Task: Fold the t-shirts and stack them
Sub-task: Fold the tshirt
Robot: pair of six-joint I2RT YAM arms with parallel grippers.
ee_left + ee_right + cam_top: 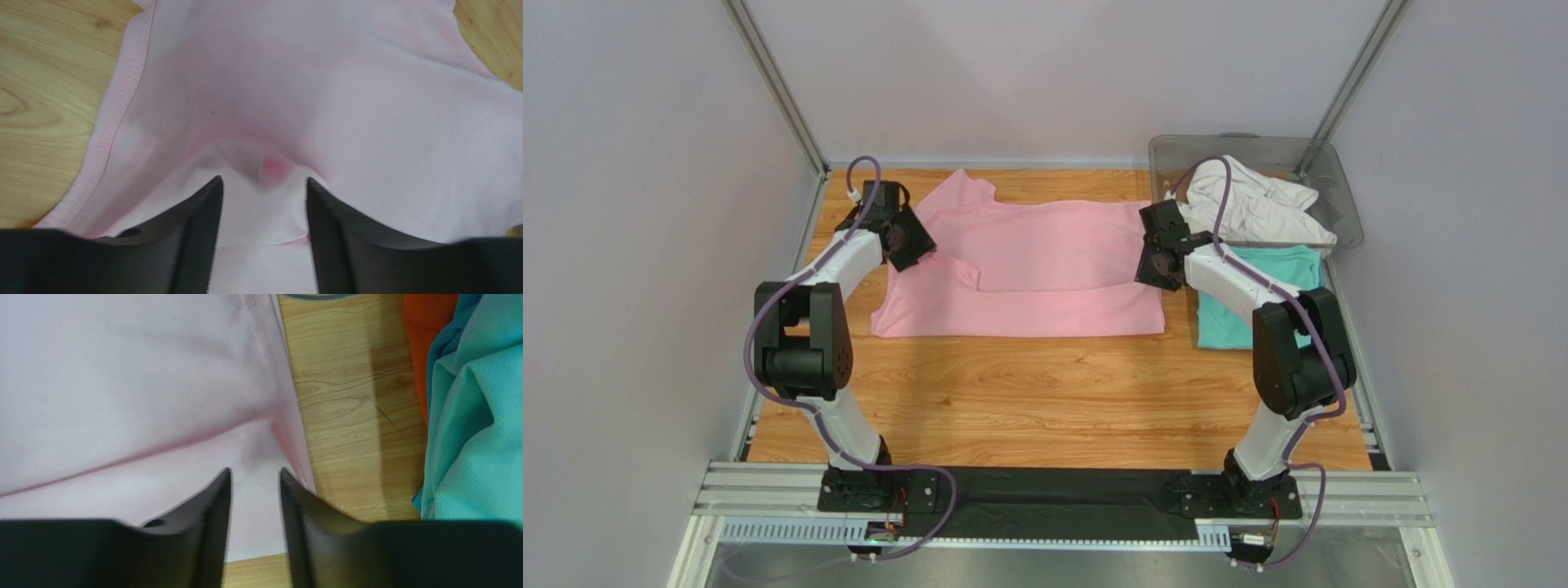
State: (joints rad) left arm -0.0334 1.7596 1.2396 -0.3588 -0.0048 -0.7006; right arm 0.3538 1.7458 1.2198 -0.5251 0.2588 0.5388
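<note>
1. The pink t-shirt [1038, 276] lies spread across the desk [1051, 392], one layer doubled over.
2. The left end effector [263, 180] is opening above the cloth at the shirt's left side. The right end effector [255, 471], partly open, is above the right edge.
3. Judged step: mid-fold. Next, both should grip the cloth and move together, keeping the edge level.
4. The teal t-shirt [1247, 294] lies just right. The white t-shirt [1259, 208] sits in the bin [1173, 153].
</note>
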